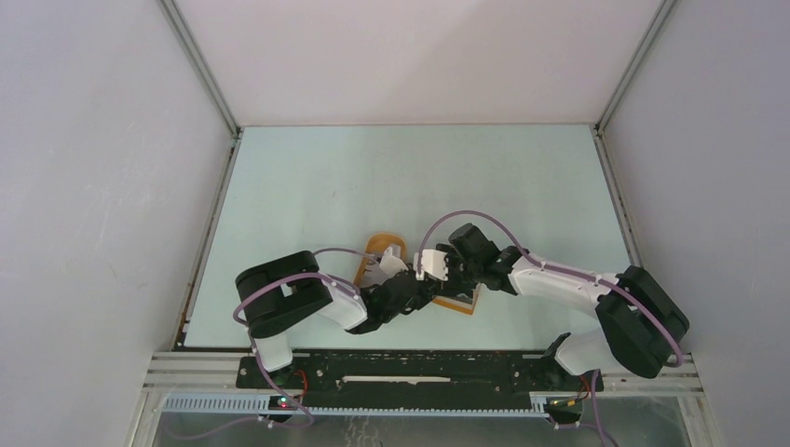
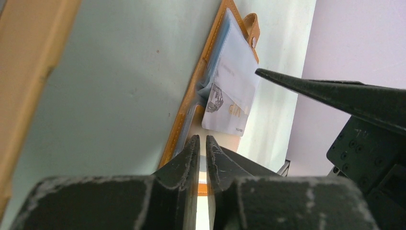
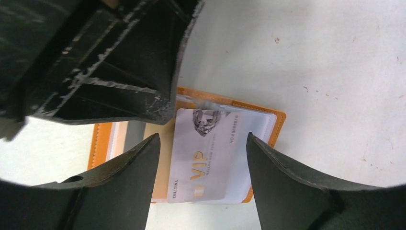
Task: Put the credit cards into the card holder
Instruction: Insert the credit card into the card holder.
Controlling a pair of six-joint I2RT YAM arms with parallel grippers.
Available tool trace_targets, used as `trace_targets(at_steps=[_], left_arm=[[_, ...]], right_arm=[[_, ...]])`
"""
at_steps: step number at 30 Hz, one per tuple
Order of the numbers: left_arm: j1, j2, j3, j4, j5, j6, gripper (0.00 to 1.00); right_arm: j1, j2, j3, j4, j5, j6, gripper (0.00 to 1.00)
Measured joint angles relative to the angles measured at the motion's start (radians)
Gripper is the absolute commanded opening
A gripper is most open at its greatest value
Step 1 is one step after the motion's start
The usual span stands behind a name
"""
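Pale tabletop point(image 1: 373, 177), white walls point(image 1: 93, 186). Low in the left wrist view, left fingers point(image 2: 184, 163) sit almost pressed together, apparently pinching the near edge of the wallet point(image 1: 461, 304), which lies at the top view's centre. Right fingers point(image 3: 129, 182) stand spread astride the card point(image 3: 206, 163), half under a clear pocket point(image 3: 253, 129). The card is probably light, stiff and slick, best taken by its long edges. The soft wallet needs pinning. Only the left wrist view shows the closure tab point(image 2: 252, 29); overhead, the arms point(image 1: 559, 279) hide the card.

Bright, even light, soft shadows; wrist-view foregrounds slightly blurred.
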Motion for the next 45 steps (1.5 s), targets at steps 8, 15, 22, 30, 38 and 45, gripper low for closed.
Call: trace_targets(at_steps=[8, 15, 22, 30, 38, 45], left_arm=[[0.000, 0.000, 0.000, 0.000, 0.000, 0.001, 0.14], [0.000, 0.000, 0.000, 0.001, 0.000, 0.007, 0.14], [0.001, 0.004, 0.000, 0.005, 0.001, 0.007, 0.12], [0.005, 0.008, 0.000, 0.013, 0.007, 0.008, 0.12], [0.007, 0.009, 0.000, 0.014, 0.009, 0.008, 0.12], [0.008, 0.009, 0.000, 0.015, 0.009, 0.016, 0.12]], right_arm=[[0.002, 0.033, 0.000, 0.033, 0.047, 0.016, 0.77], [0.009, 0.046, 0.001, 0.057, 0.072, 0.022, 0.77], [0.008, 0.061, 0.002, 0.102, 0.119, 0.039, 0.74], [-0.013, 0.061, 0.002, 0.121, 0.163, 0.042, 0.72], [-0.041, 0.061, 0.002, 0.121, 0.159, 0.042, 0.73], [-0.066, 0.061, 0.002, 0.119, 0.159, 0.040, 0.73]])
